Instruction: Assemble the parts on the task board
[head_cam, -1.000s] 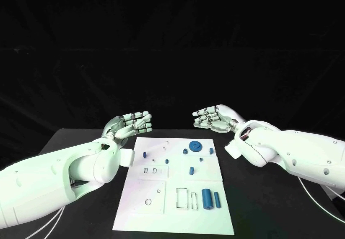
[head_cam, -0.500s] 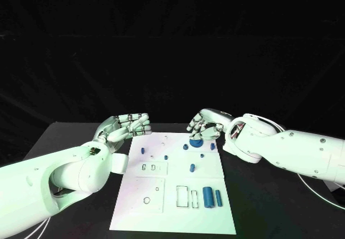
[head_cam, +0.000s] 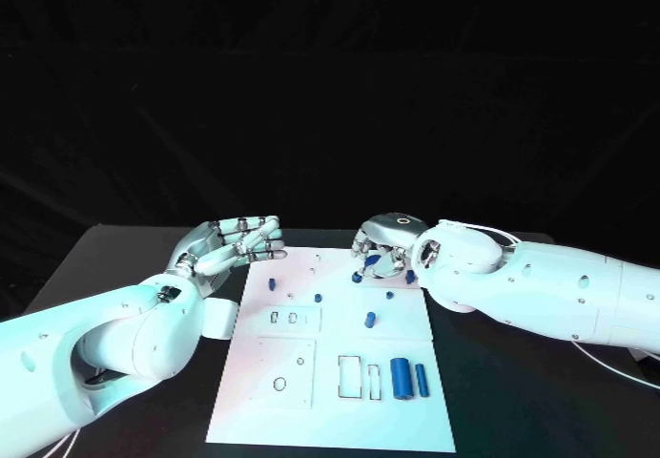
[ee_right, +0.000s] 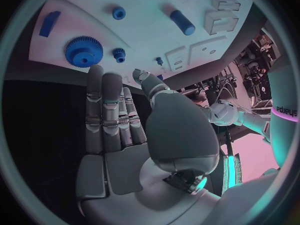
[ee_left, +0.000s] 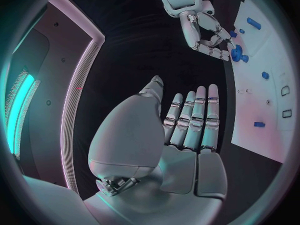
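The right hand (head_cam: 385,250) is hanging over the far end of the task board (head_cam: 330,382), fingers mostly closed and holding nothing, seemingly lowered to take the large blue gear (ee_right: 83,51). That gear is lying on the board just off its fingertips, though from above I can't tell whether they touch. The left hand (head_cam: 227,243) is waiting open beside the board's left edge, clear of the parts.

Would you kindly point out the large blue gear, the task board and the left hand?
Large blue gear (ee_right: 84,51), right wrist view, on its toothed face.
Task board (head_cam: 413,425), head view, on a bare near corner.
Left hand (head_cam: 227,244), head view, on the palm.
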Controlling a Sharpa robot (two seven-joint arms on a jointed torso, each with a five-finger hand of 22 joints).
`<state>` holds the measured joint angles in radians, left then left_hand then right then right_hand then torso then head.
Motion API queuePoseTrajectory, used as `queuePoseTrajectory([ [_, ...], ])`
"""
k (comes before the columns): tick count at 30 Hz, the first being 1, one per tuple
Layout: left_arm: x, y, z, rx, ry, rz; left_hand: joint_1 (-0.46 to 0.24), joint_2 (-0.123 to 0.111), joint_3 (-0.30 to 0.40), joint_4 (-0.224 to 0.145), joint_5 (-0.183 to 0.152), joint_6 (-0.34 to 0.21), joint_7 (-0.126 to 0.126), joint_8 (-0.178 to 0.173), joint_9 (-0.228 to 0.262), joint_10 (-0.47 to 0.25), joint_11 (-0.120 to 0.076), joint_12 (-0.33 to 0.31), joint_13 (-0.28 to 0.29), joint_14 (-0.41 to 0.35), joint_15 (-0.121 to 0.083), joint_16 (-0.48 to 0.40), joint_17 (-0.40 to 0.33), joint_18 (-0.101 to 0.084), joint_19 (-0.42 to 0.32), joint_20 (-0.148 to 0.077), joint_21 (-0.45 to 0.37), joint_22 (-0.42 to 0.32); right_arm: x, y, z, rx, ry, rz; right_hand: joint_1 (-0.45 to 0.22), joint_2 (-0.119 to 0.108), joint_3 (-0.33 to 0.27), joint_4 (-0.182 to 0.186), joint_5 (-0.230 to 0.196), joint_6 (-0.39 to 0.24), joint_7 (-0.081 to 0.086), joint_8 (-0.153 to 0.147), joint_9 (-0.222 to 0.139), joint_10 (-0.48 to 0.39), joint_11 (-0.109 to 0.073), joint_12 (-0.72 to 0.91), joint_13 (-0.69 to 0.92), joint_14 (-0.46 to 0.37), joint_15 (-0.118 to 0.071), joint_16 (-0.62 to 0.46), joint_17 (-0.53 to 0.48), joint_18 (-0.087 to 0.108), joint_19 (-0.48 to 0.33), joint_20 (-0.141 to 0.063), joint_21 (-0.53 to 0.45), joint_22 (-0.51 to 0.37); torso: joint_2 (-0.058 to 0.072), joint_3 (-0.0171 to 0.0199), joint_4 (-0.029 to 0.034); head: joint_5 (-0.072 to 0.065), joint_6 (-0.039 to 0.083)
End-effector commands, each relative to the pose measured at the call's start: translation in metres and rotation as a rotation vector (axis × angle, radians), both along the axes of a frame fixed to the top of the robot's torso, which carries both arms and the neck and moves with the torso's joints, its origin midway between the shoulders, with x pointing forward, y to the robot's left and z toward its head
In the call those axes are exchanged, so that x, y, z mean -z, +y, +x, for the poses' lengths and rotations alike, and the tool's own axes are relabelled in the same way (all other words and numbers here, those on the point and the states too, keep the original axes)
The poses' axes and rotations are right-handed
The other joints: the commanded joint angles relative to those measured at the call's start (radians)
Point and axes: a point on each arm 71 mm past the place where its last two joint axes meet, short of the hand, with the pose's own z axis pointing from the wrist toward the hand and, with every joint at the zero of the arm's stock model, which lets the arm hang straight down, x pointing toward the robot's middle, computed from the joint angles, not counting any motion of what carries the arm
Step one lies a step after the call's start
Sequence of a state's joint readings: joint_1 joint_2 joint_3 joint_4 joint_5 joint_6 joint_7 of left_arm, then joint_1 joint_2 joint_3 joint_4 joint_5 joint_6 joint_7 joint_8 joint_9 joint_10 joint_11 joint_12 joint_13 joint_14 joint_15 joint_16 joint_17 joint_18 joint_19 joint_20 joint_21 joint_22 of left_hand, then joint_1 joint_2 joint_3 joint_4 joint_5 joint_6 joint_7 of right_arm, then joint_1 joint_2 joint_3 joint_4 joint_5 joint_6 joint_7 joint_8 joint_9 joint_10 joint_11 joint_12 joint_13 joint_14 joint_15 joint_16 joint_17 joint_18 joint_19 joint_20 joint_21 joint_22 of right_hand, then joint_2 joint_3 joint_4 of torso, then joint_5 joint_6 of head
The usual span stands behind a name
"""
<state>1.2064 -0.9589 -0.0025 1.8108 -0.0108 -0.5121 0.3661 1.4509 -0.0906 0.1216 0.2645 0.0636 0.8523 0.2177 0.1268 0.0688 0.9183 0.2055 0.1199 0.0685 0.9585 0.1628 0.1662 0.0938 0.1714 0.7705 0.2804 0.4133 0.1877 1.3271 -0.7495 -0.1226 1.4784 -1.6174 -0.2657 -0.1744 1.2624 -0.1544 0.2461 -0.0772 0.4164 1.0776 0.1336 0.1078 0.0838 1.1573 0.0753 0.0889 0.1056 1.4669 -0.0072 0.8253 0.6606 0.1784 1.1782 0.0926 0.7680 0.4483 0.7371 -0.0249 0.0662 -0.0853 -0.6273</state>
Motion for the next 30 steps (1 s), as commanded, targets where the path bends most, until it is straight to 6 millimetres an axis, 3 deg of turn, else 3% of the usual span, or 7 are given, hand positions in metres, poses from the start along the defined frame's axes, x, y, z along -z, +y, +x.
queuePoseTrajectory([
  [1,-0.004,-0.004,-0.002,0.032,-0.016,-0.006,0.000,0.007,0.002,-0.006,-0.005,0.008,0.035,-0.006,-0.001,0.009,-0.001,-0.007,-0.001,0.004,0.000,0.002,0.002,0.011,0.006,0.002,0.004,0.001,0.003,0.000,0.002,0.011,-0.008,-0.088,0.014,0.002,-0.001,0.013,0.005,0.005,-0.001,-0.007,0.002,-0.013,0.002,0.008,0.006,0.037,-0.003,0.132,0.131,-0.022,0.029,0.000,0.095,0.116,0.009,-0.0045,0.0092,-0.007,0.001],
  [6,-0.006,-0.004,-0.004,0.033,-0.009,-0.016,0.000,0.007,0.002,-0.006,-0.005,0.008,0.035,-0.006,-0.001,0.009,-0.001,-0.007,-0.001,0.004,0.000,0.002,0.002,0.011,0.006,0.002,0.004,0.001,0.006,0.000,0.003,0.013,0.003,-0.110,0.027,0.000,-0.003,0.031,0.009,0.004,-0.001,-0.016,0.006,-0.030,0.004,0.014,0.013,0.034,0.000,0.293,0.294,-0.042,0.067,0.003,0.230,0.290,0.016,-0.0072,0.0157,-0.013,0.002],
  [9,-0.008,-0.003,-0.005,0.034,-0.008,-0.019,0.000,0.007,0.002,-0.005,-0.005,0.008,0.035,-0.006,-0.001,0.009,-0.002,-0.007,-0.001,0.005,0.000,0.002,0.002,0.011,0.007,0.002,0.005,0.002,0.008,0.001,0.004,0.016,0.011,-0.121,0.032,0.000,-0.002,0.036,0.011,0.005,-0.001,-0.018,0.007,-0.035,0.004,0.017,0.016,0.035,0.002,0.340,0.343,-0.049,0.079,0.004,0.274,0.347,0.019,-0.0088,0.0184,-0.014,0.003],
  [15,-0.010,-0.002,-0.006,0.034,-0.005,-0.024,0.000,0.007,0.002,-0.005,-0.005,0.008,0.035,-0.006,-0.001,0.009,-0.002,-0.007,-0.001,0.005,0.000,0.002,0.002,0.011,0.007,0.002,0.005,0.002,0.012,0.000,0.005,0.019,0.026,-0.138,0.038,0.000,0.001,0.045,0.015,0.008,0.001,-0.020,0.010,-0.040,0.006,0.020,0.019,0.036,0.004,0.396,0.401,-0.058,0.095,0.006,0.330,0.422,0.025,-0.0104,0.0250,-0.019,0.002],
  [30,-0.011,0.000,-0.005,0.030,-0.003,-0.023,-0.002,0.008,0.001,-0.005,-0.005,0.009,0.035,-0.007,-0.001,0.010,-0.002,-0.007,-0.001,0.005,0.000,0.002,0.002,0.011,0.008,0.001,0.007,0.003,0.015,-0.001,0.005,0.014,0.040,-0.144,0.053,0.010,0.040,0.056,0.020,0.036,0.005,-0.014,0.018,-0.006,0.004,0.035,0.022,0.045,0.003,0.493,0.505,-0.081,0.149,0.008,0.456,0.594,0.038,-0.0112,0.0314,-0.025,0.008],
])
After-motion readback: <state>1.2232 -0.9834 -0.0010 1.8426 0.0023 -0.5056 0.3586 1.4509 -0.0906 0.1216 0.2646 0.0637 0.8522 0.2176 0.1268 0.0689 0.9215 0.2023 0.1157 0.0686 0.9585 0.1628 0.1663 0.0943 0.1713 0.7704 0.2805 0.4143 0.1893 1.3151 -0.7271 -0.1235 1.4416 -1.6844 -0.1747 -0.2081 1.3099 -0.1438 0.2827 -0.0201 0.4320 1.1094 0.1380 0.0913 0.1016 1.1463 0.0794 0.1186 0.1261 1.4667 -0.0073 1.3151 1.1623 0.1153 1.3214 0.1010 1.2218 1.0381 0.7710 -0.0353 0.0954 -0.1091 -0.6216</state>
